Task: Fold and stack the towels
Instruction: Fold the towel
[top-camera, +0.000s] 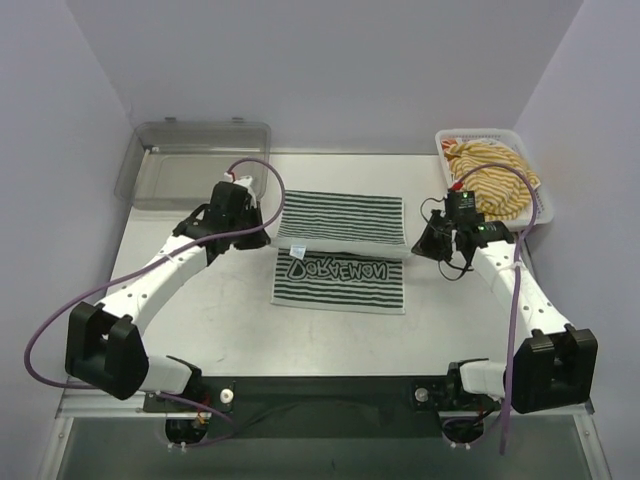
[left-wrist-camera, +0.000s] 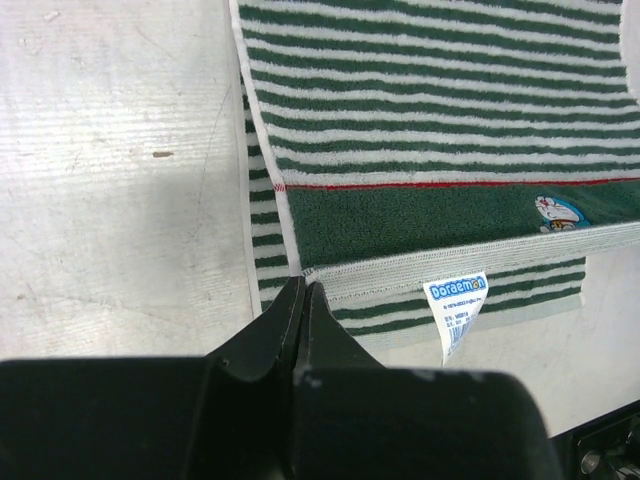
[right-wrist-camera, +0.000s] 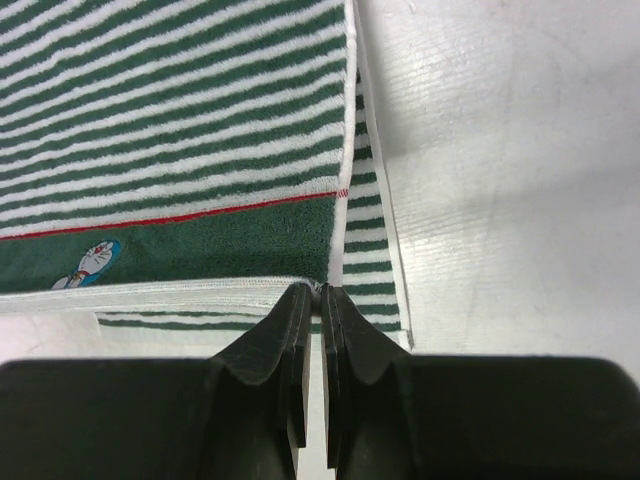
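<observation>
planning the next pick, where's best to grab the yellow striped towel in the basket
Probably a raised fold on top of the yellow striped towel, coming straight down from above. It lies crumpled in a heap with no flat edge showing, and the white basket walls it in at the sides.

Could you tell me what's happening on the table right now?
Both arms are folding the green-striped towel: the left gripper and right gripper are each shut on a corner of one edge, holding it over the rest of the cloth. A yellow-striped towel lies crumpled in the white basket at far right.
</observation>
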